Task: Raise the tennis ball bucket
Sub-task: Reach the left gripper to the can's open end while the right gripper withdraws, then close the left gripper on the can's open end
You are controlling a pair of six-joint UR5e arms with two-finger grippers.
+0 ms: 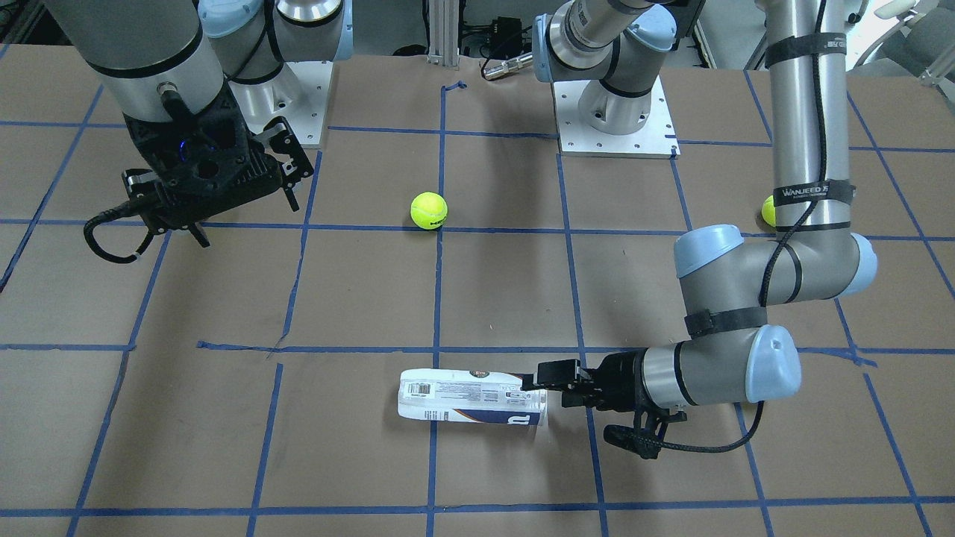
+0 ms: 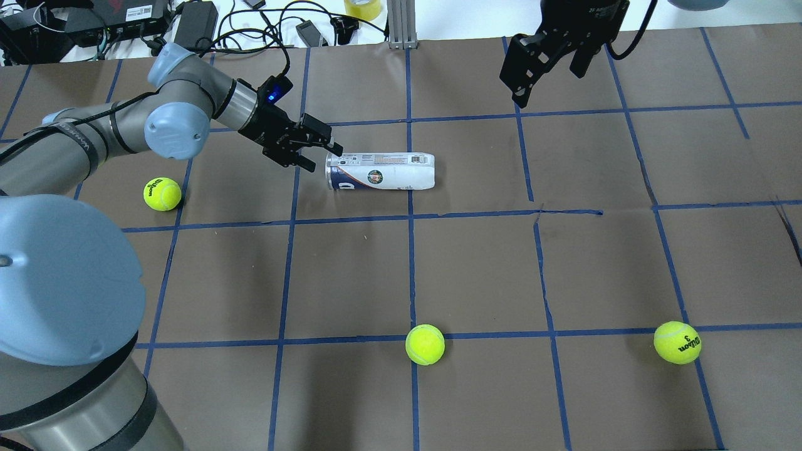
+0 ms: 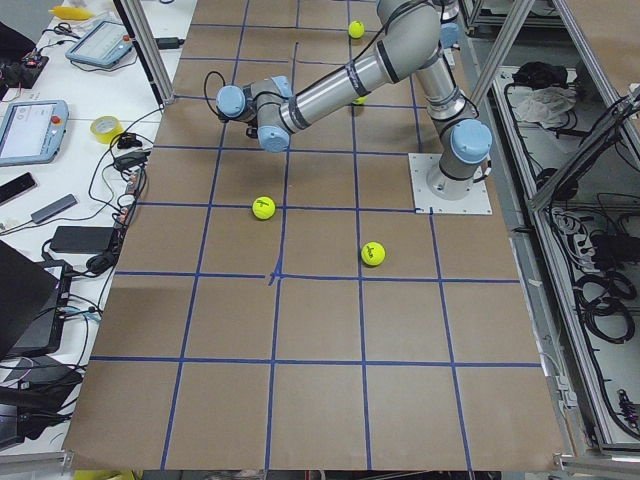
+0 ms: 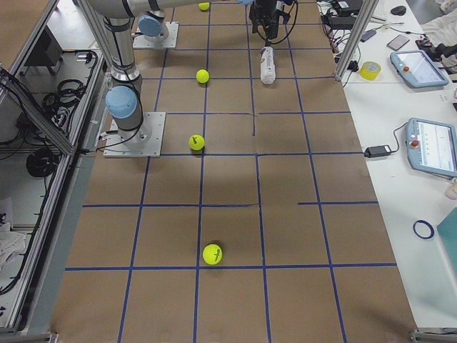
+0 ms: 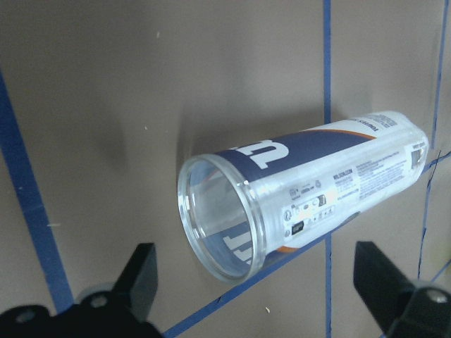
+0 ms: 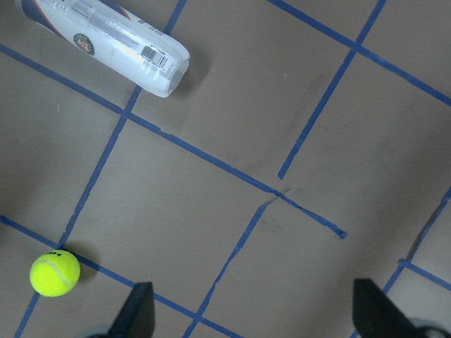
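Note:
The tennis ball bucket is a clear can with a white and navy label. It lies on its side on the brown table, also seen in the front view and the right side view. My left gripper is open and low, right at the can's open end. In the left wrist view the can has its open mouth just ahead of and between my fingers, which do not touch it. My right gripper is open and empty, held high over the table's far right, away from the can.
Five yellow-green tennis balls lie loose on the table: two beside my left arm, one near the middle, and two on the right. Cables and electronics lie beyond the far edge. Blue tape lines grid the surface.

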